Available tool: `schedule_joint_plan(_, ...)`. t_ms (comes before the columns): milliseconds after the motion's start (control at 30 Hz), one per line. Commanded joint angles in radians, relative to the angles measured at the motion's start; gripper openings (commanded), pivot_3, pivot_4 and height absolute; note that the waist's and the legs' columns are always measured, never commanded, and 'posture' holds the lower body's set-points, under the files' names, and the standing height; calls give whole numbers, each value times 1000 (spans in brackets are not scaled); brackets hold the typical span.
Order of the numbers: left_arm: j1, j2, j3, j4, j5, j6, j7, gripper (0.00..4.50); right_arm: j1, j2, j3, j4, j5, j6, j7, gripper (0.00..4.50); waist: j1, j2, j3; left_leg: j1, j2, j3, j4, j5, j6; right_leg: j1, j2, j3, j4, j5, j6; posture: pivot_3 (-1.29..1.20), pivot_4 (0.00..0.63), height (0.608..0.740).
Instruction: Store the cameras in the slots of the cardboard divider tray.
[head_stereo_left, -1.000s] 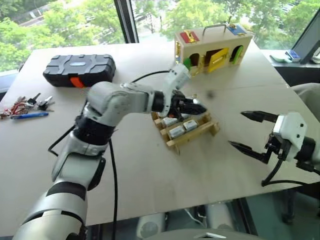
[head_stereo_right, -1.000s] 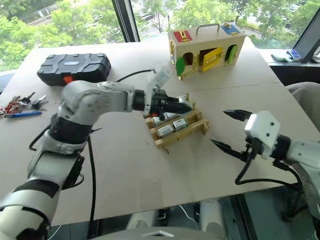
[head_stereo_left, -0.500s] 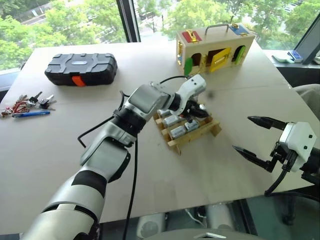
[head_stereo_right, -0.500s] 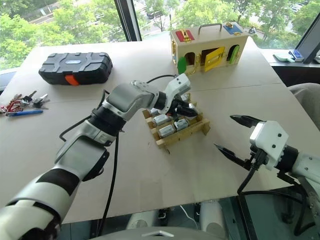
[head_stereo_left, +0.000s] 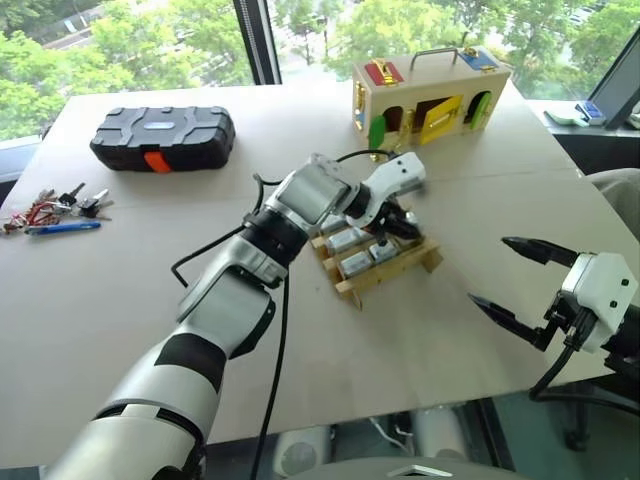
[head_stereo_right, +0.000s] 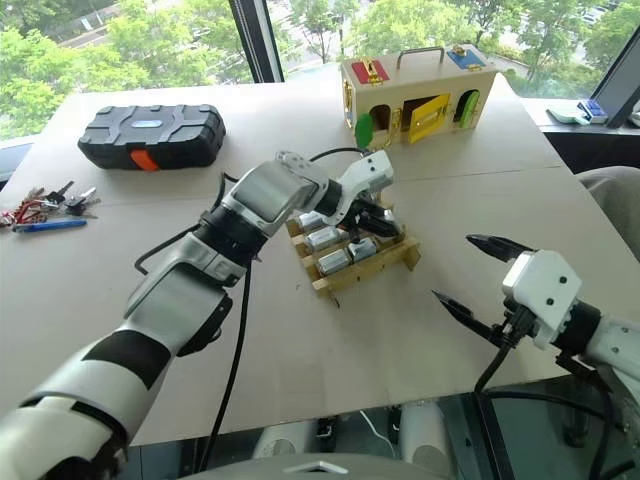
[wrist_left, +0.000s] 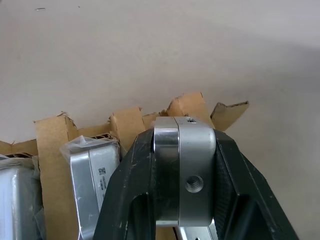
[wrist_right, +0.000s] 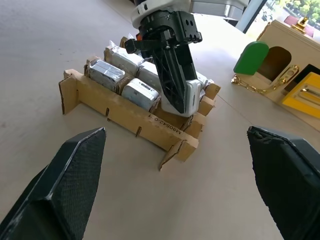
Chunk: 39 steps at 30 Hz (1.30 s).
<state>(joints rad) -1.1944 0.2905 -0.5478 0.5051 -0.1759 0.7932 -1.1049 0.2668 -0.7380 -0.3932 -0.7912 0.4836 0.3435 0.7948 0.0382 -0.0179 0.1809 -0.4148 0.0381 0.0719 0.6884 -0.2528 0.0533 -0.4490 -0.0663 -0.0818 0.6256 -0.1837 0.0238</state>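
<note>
The cardboard divider tray (head_stereo_left: 393, 274) lies mid-table, with several silver cameras (head_stereo_left: 357, 263) set in its slots; they show again in the right wrist view (wrist_right: 106, 71). My left gripper (head_stereo_left: 397, 224) reaches over the tray from the left and is shut on one silver camera (wrist_left: 185, 170). That camera (wrist_right: 192, 97) stands on end, its lower end at a slot in the tray's right end. The tray's cardboard strips (wrist_left: 50, 150) show just behind it. My right gripper (head_stereo_left: 488, 269) hangs open and empty to the right of the tray, well apart from it.
A wooden box with coloured doors (head_stereo_left: 430, 90) stands behind the tray. A black ribbed case (head_stereo_left: 160, 137) sits at the far left, with a bunch of keys (head_stereo_left: 55, 208) and a blue pen (head_stereo_left: 62, 228) near the left edge.
My left arm has stretched out and its wrist has rolled, bringing the held camera forward and down onto the tray's right end. The right gripper has stayed open but shifted slightly to the right and nearer the front edge.
</note>
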Motion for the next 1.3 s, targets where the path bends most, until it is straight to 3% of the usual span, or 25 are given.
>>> schedule_joint_plan(33, -20, -1, -25, -15, 48, 19, -22, 777, 11, 2, -37, -48, 16, -16, -10, 4500, 0, 0, 0, 0, 0, 0, 0, 0, 0, 0, 0, 0, 0, 0, 0, 0, 150, 740)
schedule_joint_plan(567, -42, -48, -17, -16, 95, 172, -25, 777, 9, -29, -79, -31, 41, -17, 25, 4500, 0, 0, 0, 0, 0, 0, 0, 0, 0, 0, 0, 0, 1, 0, 0, 0, 150, 740)
schedule_joint_plan(933, -32, -55, -44, 23, 147, 127, 2, 777, 6, -26, -72, -43, 36, -12, 12, 4500, -1, 0, 0, 0, 0, 0, 0, 0, 0, 0, 1, 0, 1, 0, 0, 0, 150, 740)
schedule_joint_plan(967, -35, -60, -35, 22, 148, 119, 13, 1277, 9, -25, -73, -45, 35, -13, 11, 4500, -1, 0, 0, 1, 0, 0, 0, 0, 0, 0, 1, 0, 1, 0, 0, 0, 150, 740)
schedule_joint_plan(1100, -78, -63, 78, -72, 85, 227, 46, 2316, 20, -21, -75, -57, 36, -11, 6, 4500, -1, 0, 0, 0, 0, 0, 1, 0, 0, 0, 0, 0, 1, 0, 0, 0, 150, 740)
schedule_joint_plan(1233, -94, -4, 304, -244, -43, 437, 80, 2316, 31, -20, -80, -59, 36, -14, 3, 4500, -10, 0, 1, -1, 1, 0, 1, 0, 0, -1, 1, 0, 1, 0, 0, 0, 150, 740)
schedule_joint_plan(1300, -64, 43, 346, -332, -71, 500, 108, 2316, 32, -20, -83, -52, 40, -10, 1, 4500, -16, 1, 0, -1, 1, -1, 0, 0, 0, -1, 1, 0, 1, 0, 1, 0, 150, 740)
